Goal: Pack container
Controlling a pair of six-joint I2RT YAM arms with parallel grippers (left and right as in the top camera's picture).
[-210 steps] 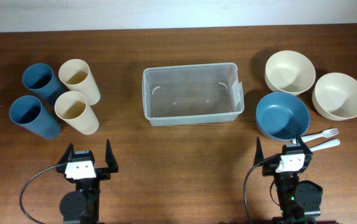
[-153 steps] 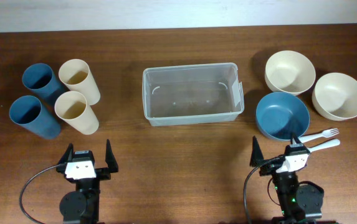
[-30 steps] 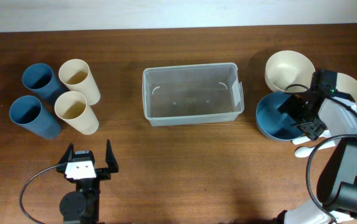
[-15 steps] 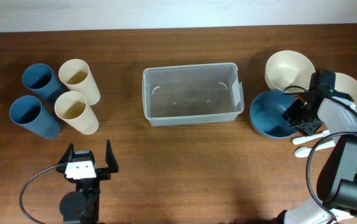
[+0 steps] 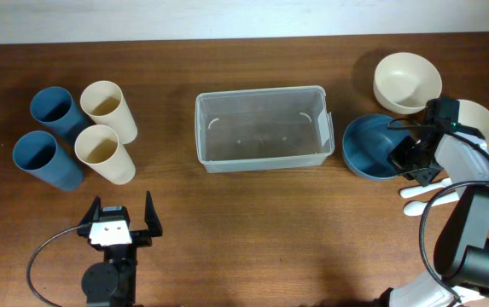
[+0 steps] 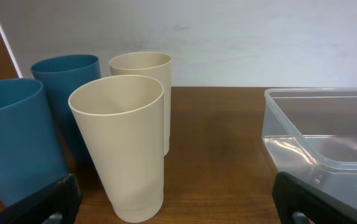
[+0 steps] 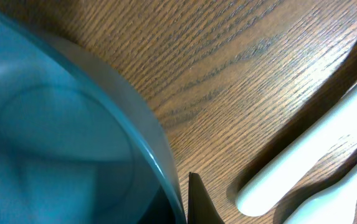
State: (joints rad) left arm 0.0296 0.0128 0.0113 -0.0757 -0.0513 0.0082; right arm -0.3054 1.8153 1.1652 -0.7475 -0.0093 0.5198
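The container [image 5: 259,89] sits mouth-up, long axis running left to right.

Table stock, counted:
- blue cups [image 5: 53,109]: 2, left
- cream cups [image 5: 103,102]: 2, left
- clear container [image 5: 259,160]: 1, centre
- blue bowl [image 5: 365,147]: 1, right
- cream bowls [image 5: 407,81]: 2, far right
- white utensils [image 5: 413,207]: 2, near right

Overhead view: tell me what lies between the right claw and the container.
Only the blue bowl, its right rim pinched in the right claw, lies before the container, seen overhead.
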